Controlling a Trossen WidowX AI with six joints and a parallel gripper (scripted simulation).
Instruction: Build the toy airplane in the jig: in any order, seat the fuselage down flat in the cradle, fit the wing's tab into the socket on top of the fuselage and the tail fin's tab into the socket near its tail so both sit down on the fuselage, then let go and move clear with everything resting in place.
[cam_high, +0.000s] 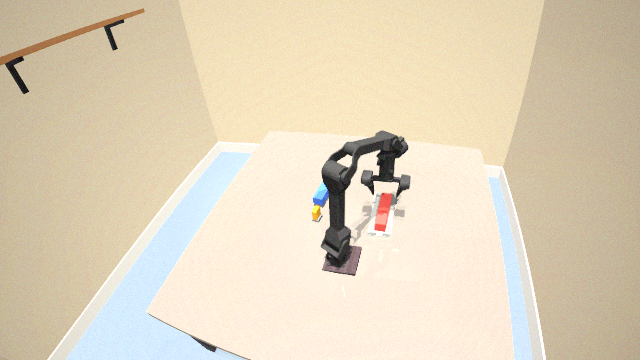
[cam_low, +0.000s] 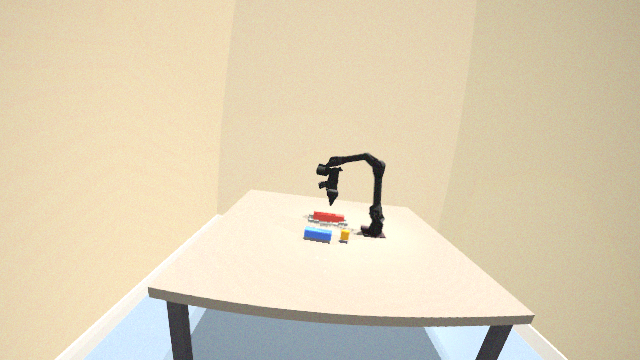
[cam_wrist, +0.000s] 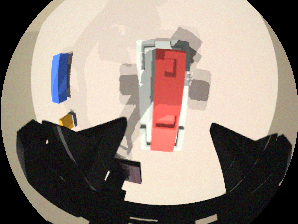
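Observation:
The red fuselage (cam_high: 383, 212) (cam_low: 328, 217) (cam_wrist: 168, 92) lies in the pale grey cradle (cam_high: 373, 232) (cam_wrist: 144, 90), with its two top sockets facing up. In the wrist view it sits toward the cradle's right side and slightly askew at the far end; I cannot tell whether it is fully flat. My gripper (cam_high: 386, 196) (cam_low: 331, 204) (cam_wrist: 171, 124) is wide open and empty above the fuselage. The blue wing (cam_high: 320, 194) (cam_low: 318, 234) (cam_wrist: 59, 79) and the yellow tail fin (cam_high: 316, 213) (cam_low: 345, 235) (cam_wrist: 65, 120) are on the table, left of the cradle in the wrist view.
The arm's dark base plate (cam_high: 352, 261) (cam_wrist: 133, 171) is on the table (cam_high: 280, 280) (cam_low: 320, 285), nearer the top camera than the cradle. In that view the arm's upright link stands between the wing and the cradle and hides the wing's far end.

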